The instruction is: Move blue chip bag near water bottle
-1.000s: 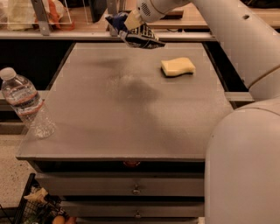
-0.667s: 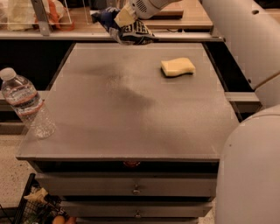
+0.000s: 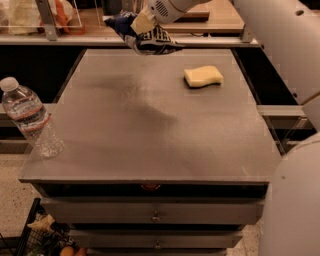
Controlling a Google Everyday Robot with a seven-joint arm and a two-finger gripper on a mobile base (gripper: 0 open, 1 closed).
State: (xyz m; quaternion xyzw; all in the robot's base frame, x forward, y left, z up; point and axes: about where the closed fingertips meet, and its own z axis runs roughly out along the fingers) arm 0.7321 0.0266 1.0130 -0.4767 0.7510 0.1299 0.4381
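Observation:
The blue chip bag [image 3: 150, 40], dark navy with white lettering, hangs in the air above the far edge of the grey table [image 3: 160, 145]. My gripper [image 3: 141, 23] is shut on the bag's top and holds it up near the top centre of the view. The water bottle [image 3: 30, 118], clear with a white cap and a white-and-red label, stands upright at the table's near left corner, far from the bag.
A pale yellow sponge [image 3: 203, 76] lies at the far right of the table. A wooden counter [image 3: 220, 15] with clutter runs behind the table. Drawers [image 3: 155, 215] sit below the table's front edge. My white arm fills the right side.
My gripper has carried the chip bag leftward along the far edge of the table. The bottle and the sponge have not moved.

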